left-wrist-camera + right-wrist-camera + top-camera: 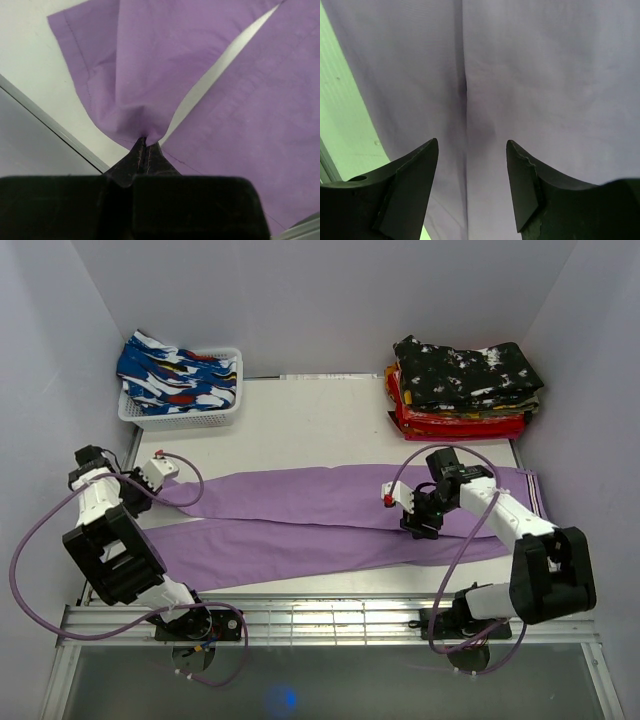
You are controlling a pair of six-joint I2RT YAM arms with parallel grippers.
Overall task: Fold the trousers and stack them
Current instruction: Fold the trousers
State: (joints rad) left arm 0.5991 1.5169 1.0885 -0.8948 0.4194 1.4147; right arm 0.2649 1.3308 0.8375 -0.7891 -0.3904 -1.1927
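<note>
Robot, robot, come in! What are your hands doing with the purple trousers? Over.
Left gripper shut on purple trousers leg hem. Right gripper open over their middle seam. Folded stack and basket well clear.

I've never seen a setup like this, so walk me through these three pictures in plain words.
Two robot arms sit at a white table. The wide picture looks down from above; the other two come from cameras on each wrist. Long purple cloth trousers lie spread flat. The left tool is shut on one leg's end; the right tool is open over the fabric. At the back stand a white plastic basket of blue patterned cloth and a stack of folded dark and red garments.
</note>
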